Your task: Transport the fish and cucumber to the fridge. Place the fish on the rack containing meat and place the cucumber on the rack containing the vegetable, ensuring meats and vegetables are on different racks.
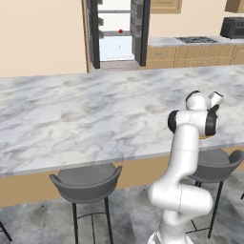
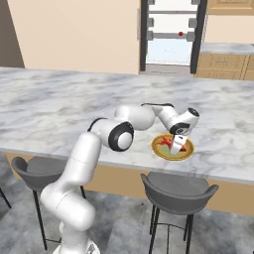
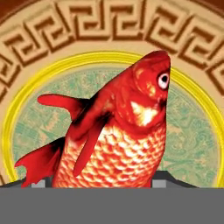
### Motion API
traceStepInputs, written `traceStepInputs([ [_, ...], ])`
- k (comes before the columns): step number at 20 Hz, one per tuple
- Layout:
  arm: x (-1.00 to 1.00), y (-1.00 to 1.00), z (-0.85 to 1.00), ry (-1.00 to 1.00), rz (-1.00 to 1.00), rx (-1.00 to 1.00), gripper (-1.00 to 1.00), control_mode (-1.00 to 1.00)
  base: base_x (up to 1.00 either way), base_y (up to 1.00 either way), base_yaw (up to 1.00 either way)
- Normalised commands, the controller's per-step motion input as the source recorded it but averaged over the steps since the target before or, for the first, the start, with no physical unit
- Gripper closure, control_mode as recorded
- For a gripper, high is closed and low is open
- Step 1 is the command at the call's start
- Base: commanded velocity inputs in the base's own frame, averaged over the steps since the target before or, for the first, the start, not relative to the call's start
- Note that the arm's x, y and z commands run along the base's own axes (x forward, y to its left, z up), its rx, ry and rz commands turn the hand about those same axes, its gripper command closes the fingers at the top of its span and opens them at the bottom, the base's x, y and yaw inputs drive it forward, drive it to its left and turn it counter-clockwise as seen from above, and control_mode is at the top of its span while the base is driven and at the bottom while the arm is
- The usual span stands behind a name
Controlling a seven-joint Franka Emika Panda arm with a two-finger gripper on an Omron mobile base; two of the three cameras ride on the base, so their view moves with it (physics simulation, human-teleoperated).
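I have the claw (image 2: pixel 178 144) down over the fish (image 3: pixel 116 135) on its plate (image 2: pixel 172 148) for pickup; I cannot tell if it grips yet.

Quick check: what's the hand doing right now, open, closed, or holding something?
Hand: down over the fish on the plate, one finger on each side; whether it has gripped yet cannot be told.

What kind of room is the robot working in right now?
A home kitchen, by the look of it: a long marble counter with bar stools along it, an open fridge at the back, and wooden cabinets with a stovetop.
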Motion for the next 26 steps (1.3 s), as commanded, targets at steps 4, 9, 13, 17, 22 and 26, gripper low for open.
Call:
traceStepInputs([
  [4, -1.0, 0.83, -0.9, -0.06, -0.02, -0.01, 1.0, -1.0, 0.0, 0.0, 0.0],
  [9, -0.87, 0.15, 0.27, 0.21, -0.14, -0.03, 1.0, -1.0, 0.0, 0.0, 0.0],
  [13, -0.54, 0.18, 0.99, 0.05, -0.01, -0.06, 1.0, -1.0, 0.0, 0.0, 0.0],
  [17, -0.73, 0.33, 0.84, -0.07, 0.16, -0.03, 1.0, -1.0, 0.0, 0.0, 0.0],
  [22, -0.73, 0.6, 0.48, -0.13, 0.46, -0.09, 1.0, -1.0, 0.0, 0.0, 0.0],
  [26, -0.86, 0.52, 0.61, -0.03, 0.53, -0.25, 1.0, -1.0, 0.0, 0.0, 0.0],
])
